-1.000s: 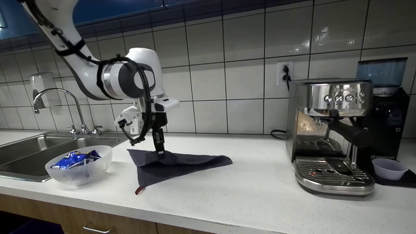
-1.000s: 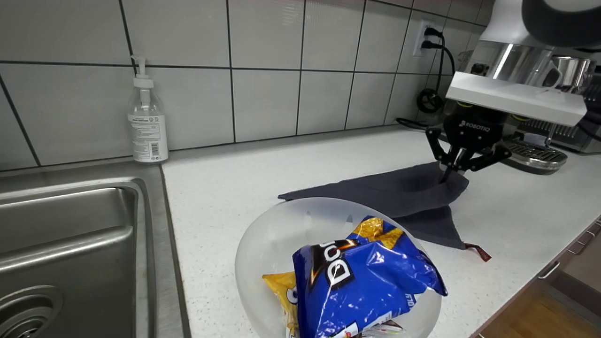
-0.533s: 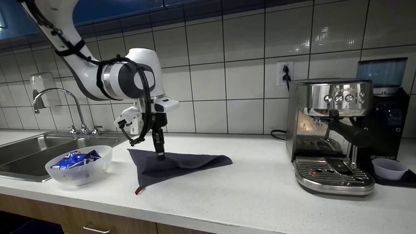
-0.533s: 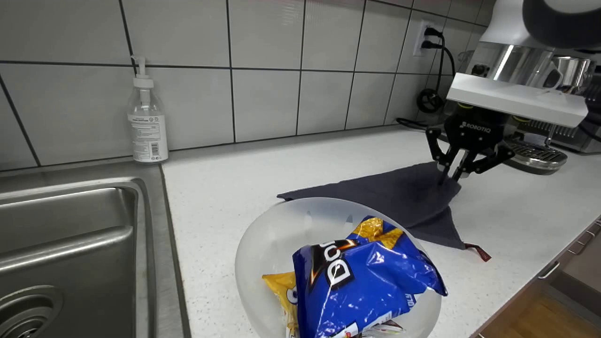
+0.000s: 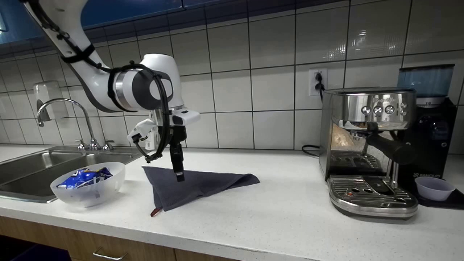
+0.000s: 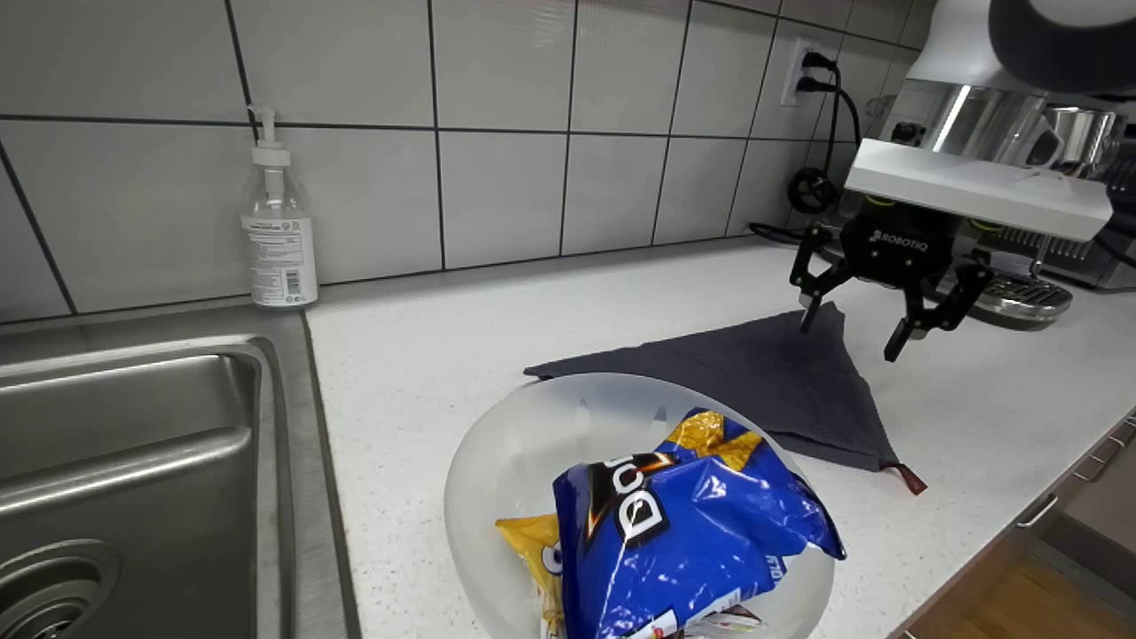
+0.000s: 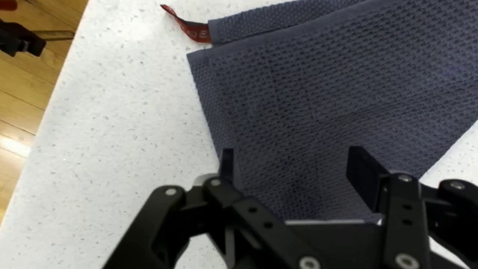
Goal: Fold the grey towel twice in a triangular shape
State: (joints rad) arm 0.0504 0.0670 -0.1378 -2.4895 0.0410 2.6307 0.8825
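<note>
Though plain elsewhere, towel (image 7: 328, 93) textured in wrist view.

In an exterior view, the black two-fingered gripper (image 6: 848, 343) stood with jaws wide apart. The dark grey, roughly triangular cloth towel (image 6: 754, 364) lay partly beneath it, contact unclear. Nearer the camera than the gripper, a round, frosted translucent bowl (image 6: 497, 470) held a glossy blue snack bag (image 6: 692, 532).
</note>
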